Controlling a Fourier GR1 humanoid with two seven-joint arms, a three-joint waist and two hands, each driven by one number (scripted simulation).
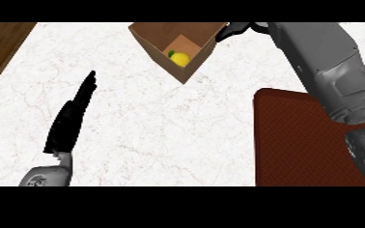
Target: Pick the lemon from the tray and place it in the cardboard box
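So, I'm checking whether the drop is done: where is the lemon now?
In the head view, the lemon lies inside the cardboard box at top centre, left of the right robot hand and well apart from the tray at lower right.

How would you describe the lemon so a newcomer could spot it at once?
Start at the white marble counter and go to its far edge, where an open cardboard box sits. The lemon lies on the box's floor. It is the only bright yellow thing, with a green bit at one end.
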